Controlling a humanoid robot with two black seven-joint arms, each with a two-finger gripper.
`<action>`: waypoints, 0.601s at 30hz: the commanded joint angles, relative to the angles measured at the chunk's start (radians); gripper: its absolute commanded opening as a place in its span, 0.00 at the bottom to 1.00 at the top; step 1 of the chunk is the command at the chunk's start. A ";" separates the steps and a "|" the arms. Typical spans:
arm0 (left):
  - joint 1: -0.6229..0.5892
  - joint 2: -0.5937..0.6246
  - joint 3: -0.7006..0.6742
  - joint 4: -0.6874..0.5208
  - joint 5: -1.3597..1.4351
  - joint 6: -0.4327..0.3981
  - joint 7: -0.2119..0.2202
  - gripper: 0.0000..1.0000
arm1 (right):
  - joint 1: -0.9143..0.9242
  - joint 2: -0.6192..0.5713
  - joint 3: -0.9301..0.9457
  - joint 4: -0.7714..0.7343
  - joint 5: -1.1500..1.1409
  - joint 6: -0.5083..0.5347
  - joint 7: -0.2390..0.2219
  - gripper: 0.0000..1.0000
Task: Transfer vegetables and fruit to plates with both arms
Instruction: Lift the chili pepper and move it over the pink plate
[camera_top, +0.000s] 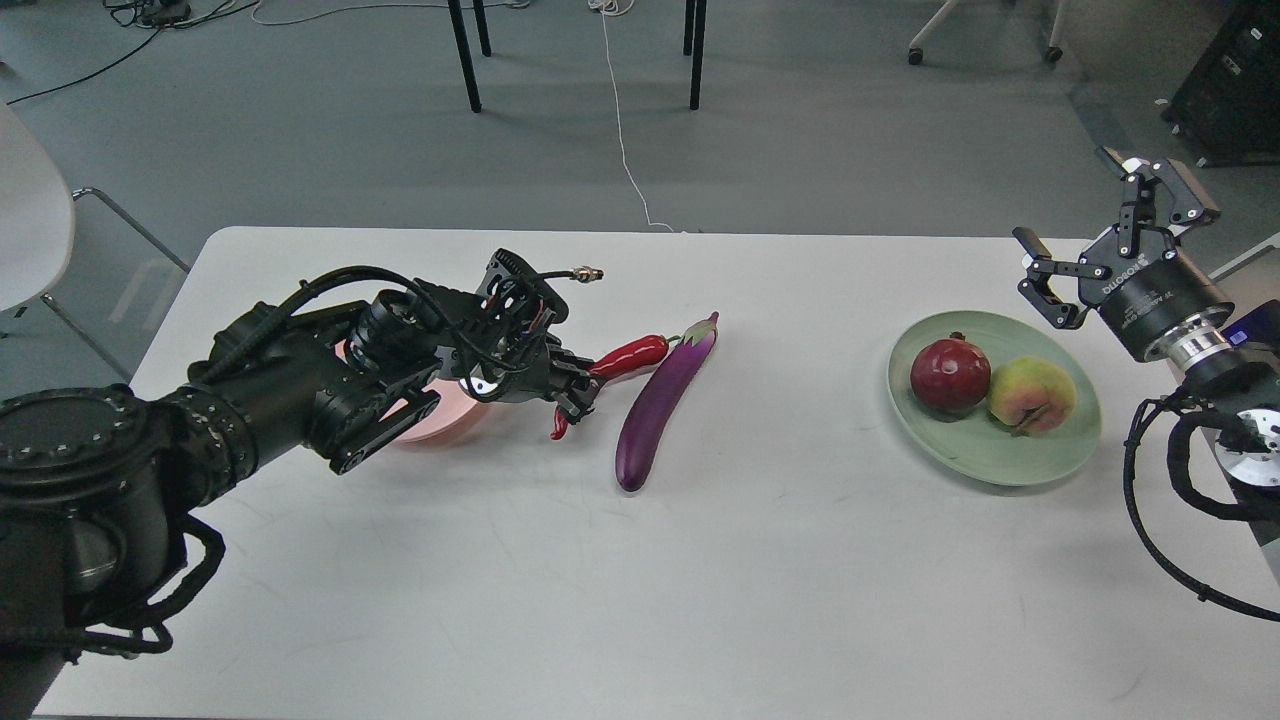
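My left gripper (578, 388) is shut on the middle of the red chili pepper (628, 355), which lies slanted just left of the purple eggplant (662, 398) on the white table (700, 560). The pink plate (445, 420) lies under my left wrist and is mostly hidden. The pale green plate (985, 455) at the right holds the dark-red pomegranate (948, 373) and the yellow-green peach (1030, 393), side by side. My right gripper (1085, 222) is open and empty, raised beyond the green plate's far right rim.
Chair and table legs (463, 55) and loose cables (625, 150) are on the grey floor beyond the table's far edge. A white chair (30, 220) stands off the table's left end. A dark cabinet (1230, 90) is at the far right.
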 joint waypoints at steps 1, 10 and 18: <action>-0.041 0.001 -0.007 0.004 -0.064 0.010 -0.003 0.13 | -0.001 0.000 0.000 0.003 0.000 0.000 0.000 0.99; -0.116 0.175 0.010 0.011 -0.270 -0.007 -0.003 0.14 | -0.002 0.002 -0.002 0.008 0.000 0.000 0.000 0.99; -0.046 0.322 0.010 0.028 -0.282 -0.023 -0.003 0.14 | -0.008 0.006 -0.002 0.006 0.000 0.000 0.000 0.99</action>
